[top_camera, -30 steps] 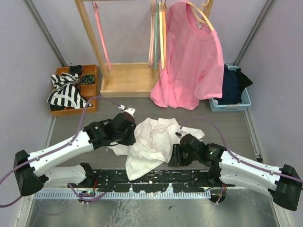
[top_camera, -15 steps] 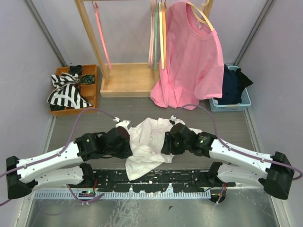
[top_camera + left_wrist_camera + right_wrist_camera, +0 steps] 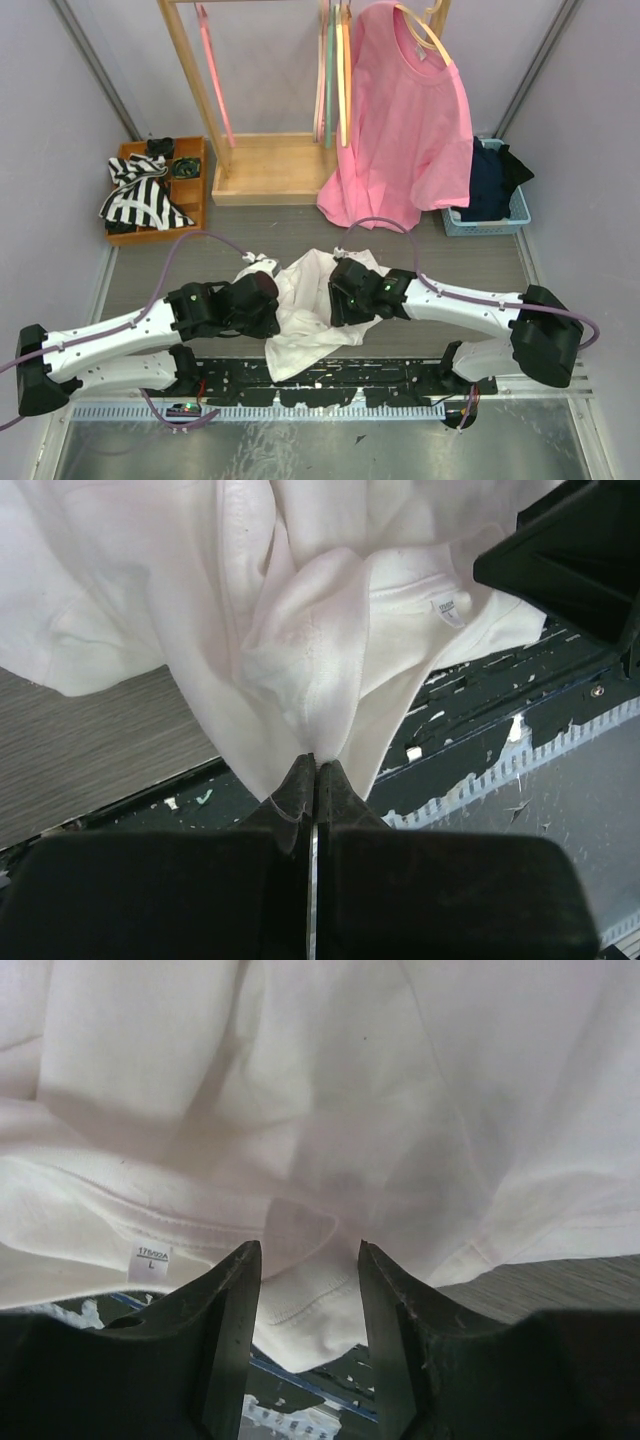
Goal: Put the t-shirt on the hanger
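Observation:
The white t-shirt (image 3: 303, 318) lies crumpled on the grey table between my two arms. My left gripper (image 3: 272, 300) is shut on a fold of it, and the left wrist view shows the cloth (image 3: 300, 630) pinched at the fingertips of that gripper (image 3: 313, 760). My right gripper (image 3: 336, 296) is open over the shirt's right side. In its own view the gripper (image 3: 308, 1250) stands astride a fold of collar cloth (image 3: 330, 1110) near the size label, and the fold is not pinched. The orange hanger (image 3: 346, 90) hangs edge-on on the rack, far from both grippers.
A pink t-shirt (image 3: 410, 130) hangs on a cream hanger at the back. The wooden rack (image 3: 255, 175) also holds pink and green hangers. An orange tray (image 3: 190, 205) with striped cloth sits at the back left, and a blue basket (image 3: 520, 215) of dark clothes at the back right.
My right arm has swung left onto the shirt and its jaws have widened. The left gripper has pulled its pinched fold toward the near edge, bunching the cloth.

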`<action>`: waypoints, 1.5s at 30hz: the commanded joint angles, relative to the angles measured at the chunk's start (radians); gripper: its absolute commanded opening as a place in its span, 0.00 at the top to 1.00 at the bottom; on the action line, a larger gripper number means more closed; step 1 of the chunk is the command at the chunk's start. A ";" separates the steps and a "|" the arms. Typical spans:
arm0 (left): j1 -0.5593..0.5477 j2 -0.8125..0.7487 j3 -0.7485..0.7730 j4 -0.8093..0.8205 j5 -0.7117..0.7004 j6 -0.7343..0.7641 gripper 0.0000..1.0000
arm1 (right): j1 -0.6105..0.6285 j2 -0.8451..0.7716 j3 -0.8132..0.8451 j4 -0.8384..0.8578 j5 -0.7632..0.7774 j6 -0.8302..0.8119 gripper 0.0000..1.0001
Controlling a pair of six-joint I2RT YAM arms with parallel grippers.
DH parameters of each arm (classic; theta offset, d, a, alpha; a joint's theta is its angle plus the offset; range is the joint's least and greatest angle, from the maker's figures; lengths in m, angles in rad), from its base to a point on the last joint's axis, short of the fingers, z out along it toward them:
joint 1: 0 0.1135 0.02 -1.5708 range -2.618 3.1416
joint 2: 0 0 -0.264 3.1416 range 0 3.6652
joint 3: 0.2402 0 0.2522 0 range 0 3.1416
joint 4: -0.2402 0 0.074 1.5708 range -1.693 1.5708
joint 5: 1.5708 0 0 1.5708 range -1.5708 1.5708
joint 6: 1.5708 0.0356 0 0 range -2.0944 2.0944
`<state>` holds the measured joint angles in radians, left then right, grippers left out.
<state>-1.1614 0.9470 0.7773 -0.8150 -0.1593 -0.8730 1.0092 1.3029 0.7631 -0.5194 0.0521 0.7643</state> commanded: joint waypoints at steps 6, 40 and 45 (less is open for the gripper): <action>-0.009 0.031 0.017 0.039 -0.018 0.005 1.00 | 0.115 -0.094 -0.012 -0.075 0.070 0.050 0.63; -0.016 0.009 0.025 0.019 -0.040 -0.001 1.00 | 0.251 0.031 0.135 -0.245 0.267 0.101 0.50; -0.017 0.008 0.023 0.024 -0.040 -0.001 1.00 | 0.251 0.039 0.094 -0.237 0.254 0.102 0.46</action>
<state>-1.1740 0.9691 0.7776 -0.7979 -0.1772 -0.8722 1.2556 1.3441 0.8696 -0.7761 0.2901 0.8669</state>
